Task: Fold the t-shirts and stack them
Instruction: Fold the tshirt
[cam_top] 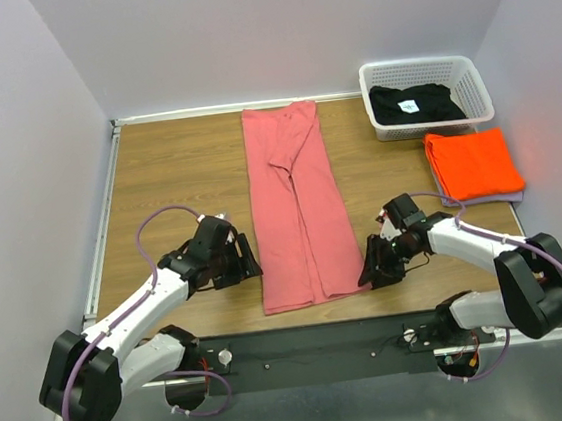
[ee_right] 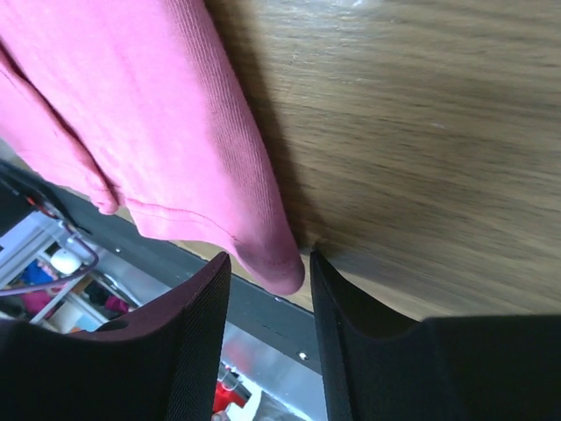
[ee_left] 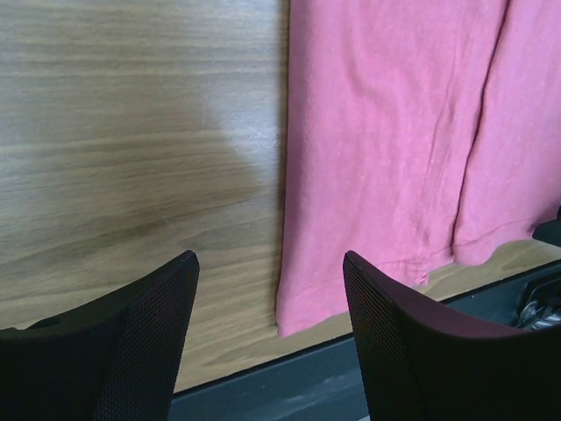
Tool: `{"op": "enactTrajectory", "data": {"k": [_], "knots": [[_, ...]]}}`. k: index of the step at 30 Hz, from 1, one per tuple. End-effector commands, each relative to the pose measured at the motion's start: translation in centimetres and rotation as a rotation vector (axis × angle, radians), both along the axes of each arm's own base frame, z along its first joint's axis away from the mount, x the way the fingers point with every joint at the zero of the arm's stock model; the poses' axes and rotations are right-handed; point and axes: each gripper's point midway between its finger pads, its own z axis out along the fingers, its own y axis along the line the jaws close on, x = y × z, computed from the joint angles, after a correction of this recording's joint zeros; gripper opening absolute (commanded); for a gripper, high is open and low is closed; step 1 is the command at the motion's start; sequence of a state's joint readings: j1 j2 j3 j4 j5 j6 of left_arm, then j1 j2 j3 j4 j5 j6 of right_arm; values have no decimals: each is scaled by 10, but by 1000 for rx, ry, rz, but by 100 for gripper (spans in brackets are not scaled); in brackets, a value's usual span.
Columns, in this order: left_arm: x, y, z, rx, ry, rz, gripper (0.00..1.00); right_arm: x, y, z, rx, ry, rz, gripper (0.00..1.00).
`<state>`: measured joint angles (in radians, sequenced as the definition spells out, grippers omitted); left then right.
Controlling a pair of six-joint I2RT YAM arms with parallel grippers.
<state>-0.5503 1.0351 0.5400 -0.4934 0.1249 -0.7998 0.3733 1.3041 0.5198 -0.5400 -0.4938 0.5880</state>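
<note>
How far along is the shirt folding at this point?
Done: orange shirt folded beside the basket. In hand: pink shirt folded into a long strip, right gripper straddling its near corner, left gripper open alongside. Remaining: black shirt in the basket, stacking.

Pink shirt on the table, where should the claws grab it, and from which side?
Probably the near hem corners, each claw coming in low from its own side. The pink shirt lies flat as a long strip, so only edges offer a pinch. The right claw straddles the near right corner; the left claw is open by the left one.
</note>
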Motion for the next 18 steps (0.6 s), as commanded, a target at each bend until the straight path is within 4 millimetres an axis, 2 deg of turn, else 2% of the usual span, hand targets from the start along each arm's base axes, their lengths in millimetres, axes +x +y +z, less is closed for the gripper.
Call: {"op": "enactTrajectory", "data": {"k": [1, 8, 11, 14, 15, 16, 18], "knots": [[-11, 0, -2, 0, 39, -1, 75, -5, -5, -17, -39, 11, -8, 48], [-19, -4, -9, 6, 71, -28, 75, 1, -11, -17, -78, -36, -43, 38], [-21, -8, -9, 10, 73, -49, 75, 4, -13, -16, -93, -57, -54, 29], [-25, -10, -12, 27, 90, -69, 75, 4, -13, -16, -98, -71, -52, 13], [-26, -10, -14, 39, 97, -68, 75, 6, -12, -14, -95, -78, -52, 4], [-28, -9, -15, 49, 104, -68, 75, 6, -12, -14, -94, -81, -52, 0], [-29, -11, -15, 69, 108, -76, 74, 7, -11, -12, -86, -88, -48, 0]]}}
